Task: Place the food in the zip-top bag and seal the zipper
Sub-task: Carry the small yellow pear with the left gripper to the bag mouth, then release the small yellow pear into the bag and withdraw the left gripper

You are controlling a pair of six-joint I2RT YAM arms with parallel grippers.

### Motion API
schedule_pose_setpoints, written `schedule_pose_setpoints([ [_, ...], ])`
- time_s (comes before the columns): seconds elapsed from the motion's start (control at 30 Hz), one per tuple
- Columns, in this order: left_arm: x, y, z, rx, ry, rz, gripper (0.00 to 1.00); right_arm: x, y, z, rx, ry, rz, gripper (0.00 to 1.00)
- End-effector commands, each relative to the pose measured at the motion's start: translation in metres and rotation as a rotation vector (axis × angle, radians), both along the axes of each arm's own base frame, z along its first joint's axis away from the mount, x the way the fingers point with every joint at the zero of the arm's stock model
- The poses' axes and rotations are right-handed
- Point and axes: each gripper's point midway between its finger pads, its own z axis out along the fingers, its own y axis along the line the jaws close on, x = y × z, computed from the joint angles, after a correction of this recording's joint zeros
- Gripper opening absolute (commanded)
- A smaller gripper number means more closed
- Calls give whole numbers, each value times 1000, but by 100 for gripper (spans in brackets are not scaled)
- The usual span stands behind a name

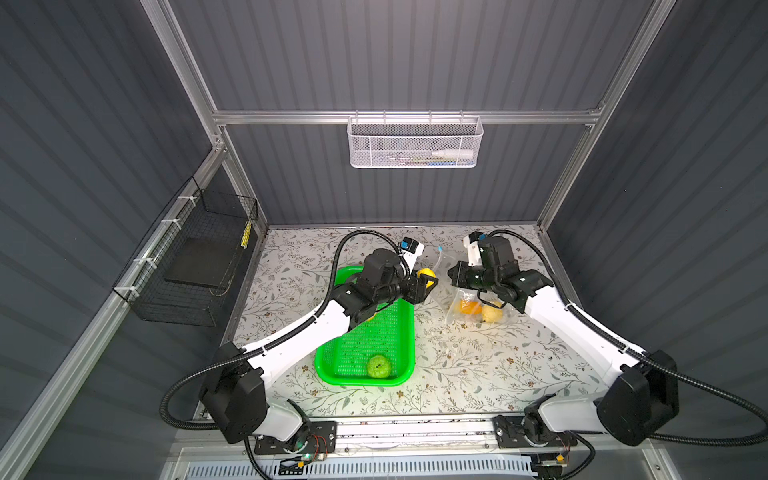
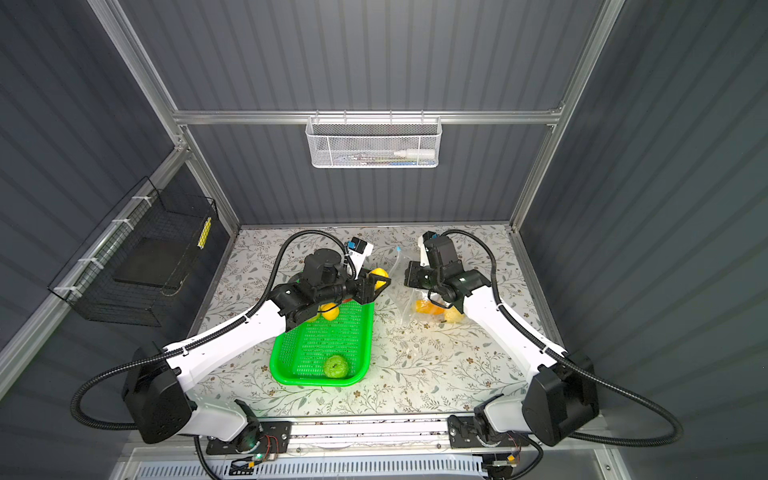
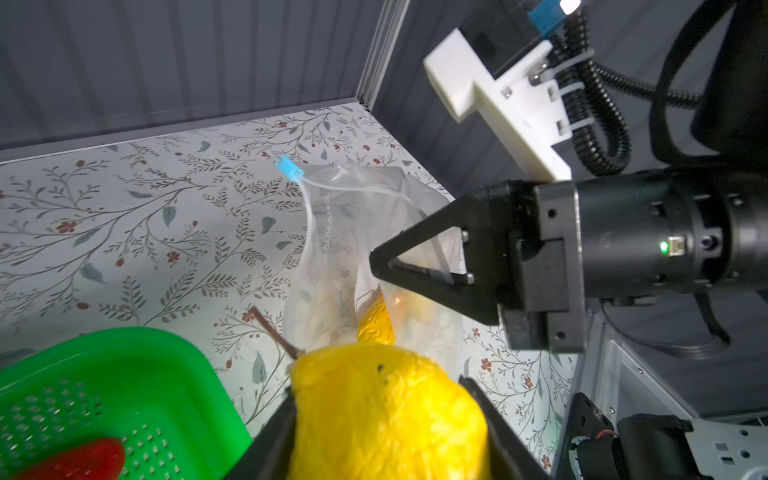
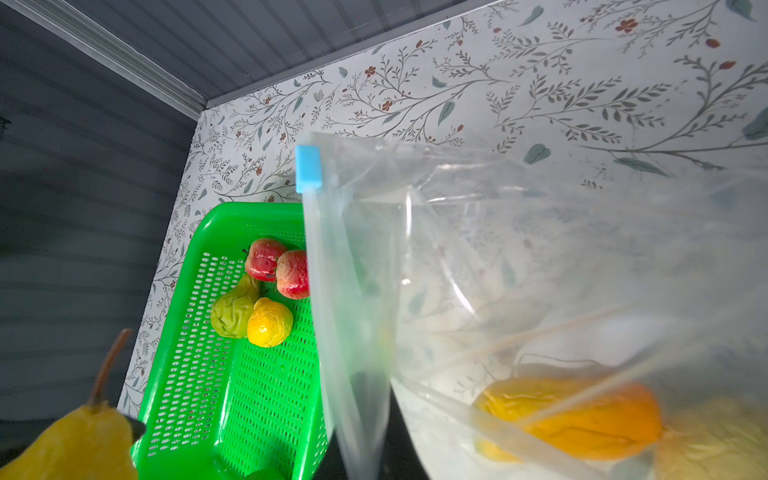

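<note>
My left gripper (image 1: 428,281) holds a yellow pear-shaped toy fruit (image 3: 386,415) with a brown stem. It holds the fruit above the table between the green basket (image 1: 365,336) and the zip-top bag (image 1: 457,299). My right gripper (image 1: 452,274) is shut on the bag's mouth edge and holds it up. The zipper's light-blue slider (image 3: 289,168) sits at the far end of the mouth. An orange fruit (image 4: 582,419) and a pale yellow one (image 1: 493,314) lie inside the bag. The basket holds two apples (image 4: 264,257), a green pear (image 4: 232,311), a yellow fruit (image 4: 270,322) and a green ball (image 1: 378,365).
The floral table (image 1: 478,374) is walled at the back and on both sides. A black wire basket (image 1: 195,266) hangs on the left wall. A white mesh basket (image 1: 415,143) hangs on the back wall, well above the table.
</note>
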Motion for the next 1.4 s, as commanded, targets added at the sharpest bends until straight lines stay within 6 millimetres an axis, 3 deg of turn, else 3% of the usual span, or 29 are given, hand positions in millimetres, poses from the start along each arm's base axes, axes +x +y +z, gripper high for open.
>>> schedule_pose_setpoints([
  [0.0, 5, -17, 3, -60, 6, -48, 56, 0, 0, 7, 16, -14, -1, 9],
  [0.63, 31, -53, -66, -10, 173, -39, 57, -5, 2, 11, 48, -43, 21, 9],
  [1.0, 48, -45, -95, 127, 217, 82, 62, -5, 2, 7, 46, -38, 20, 9],
  [1.37, 45, -47, -106, 185, 232, 86, 71, -5, 2, 3, 44, -27, 18, 9],
])
